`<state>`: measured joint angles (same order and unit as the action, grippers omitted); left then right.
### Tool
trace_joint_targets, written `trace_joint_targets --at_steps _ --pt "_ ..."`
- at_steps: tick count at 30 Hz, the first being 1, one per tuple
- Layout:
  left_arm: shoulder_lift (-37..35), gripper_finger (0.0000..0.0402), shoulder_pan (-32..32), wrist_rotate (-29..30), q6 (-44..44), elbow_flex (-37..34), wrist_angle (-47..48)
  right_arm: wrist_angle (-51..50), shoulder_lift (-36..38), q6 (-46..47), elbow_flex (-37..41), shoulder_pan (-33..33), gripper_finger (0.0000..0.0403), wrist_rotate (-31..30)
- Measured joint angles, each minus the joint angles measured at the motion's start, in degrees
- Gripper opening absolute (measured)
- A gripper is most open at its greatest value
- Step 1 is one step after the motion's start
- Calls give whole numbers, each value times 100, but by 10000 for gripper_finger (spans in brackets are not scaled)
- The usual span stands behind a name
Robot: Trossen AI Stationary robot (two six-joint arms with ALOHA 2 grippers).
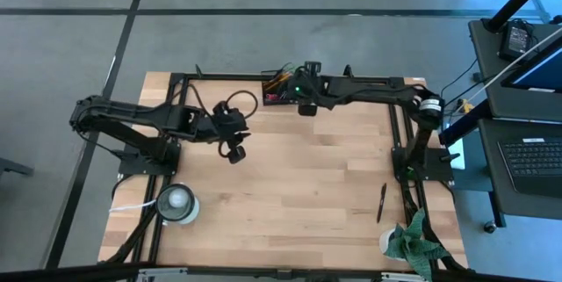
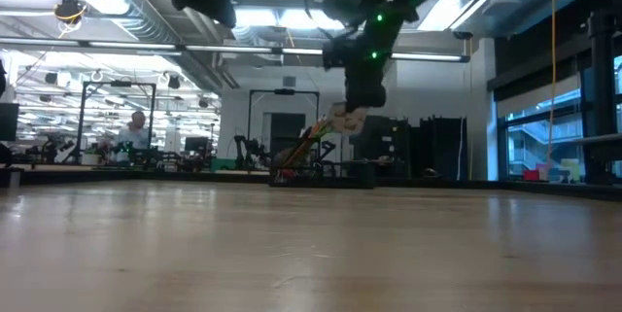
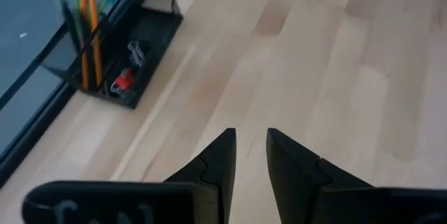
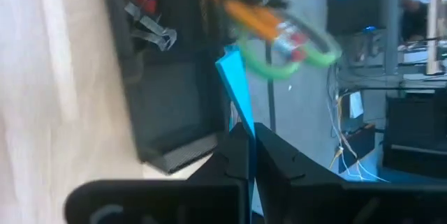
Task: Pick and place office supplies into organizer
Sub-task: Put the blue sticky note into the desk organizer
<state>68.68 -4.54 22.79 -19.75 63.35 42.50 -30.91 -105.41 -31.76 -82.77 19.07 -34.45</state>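
Note:
The organizer [image 1: 279, 90] is a small black tray at the table's far edge. It holds orange pencils [image 3: 89, 28], green scissor handles [image 4: 293, 56], a red piece [image 3: 123, 81] and black clips [image 3: 136, 53]. My right gripper [image 1: 306, 104] hovers just right of the tray, shut on the blue note pad [image 4: 234, 91]. My left gripper [image 1: 235, 152] hangs open over bare wood left of centre, touching nothing. A black pen [image 1: 381, 203] lies flat on the table toward the right near side. My right gripper pinches the blue note pad between its two fingers, by the edge [image 4: 246, 137] nearest the fingertips. The pad shows edge-on and sticks out past the fingers toward the organizer. The low view shows the gripper pointing down with the pad [image 2: 345, 118] lifted clear above the table.
A white round roll [image 1: 176, 203] stands near the left near corner and a green plant stands at the right near corner. A black metal frame [image 1: 399, 124] runs along the table's edges. Bare wood spreads across the middle. People and desks show in the room beyond.

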Motion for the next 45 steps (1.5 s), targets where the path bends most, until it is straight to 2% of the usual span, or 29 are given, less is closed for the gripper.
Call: trace_joint_targets --at_steps 3,9,15,22,32,45 --pt "5 75 2 36 -3 0 161 32 -44 -19 165 55 13 19" --pt "15 75 2 221 -44 0 271 714 -184 -60 479 121 13 22" --pt "15 75 7 280 -70 0 265 1091 -449 -155 484 228 13 39" --pt "15 75 7 282 -207 0 271 1116 -828 -339 484 339 13 124" --pt "15 75 7 282 -219 0 271 1299 -980 -323 484 584 13 118" --pt "18 75 7 284 -292 0 271 1433 -1069 -298 479 664 13 697"
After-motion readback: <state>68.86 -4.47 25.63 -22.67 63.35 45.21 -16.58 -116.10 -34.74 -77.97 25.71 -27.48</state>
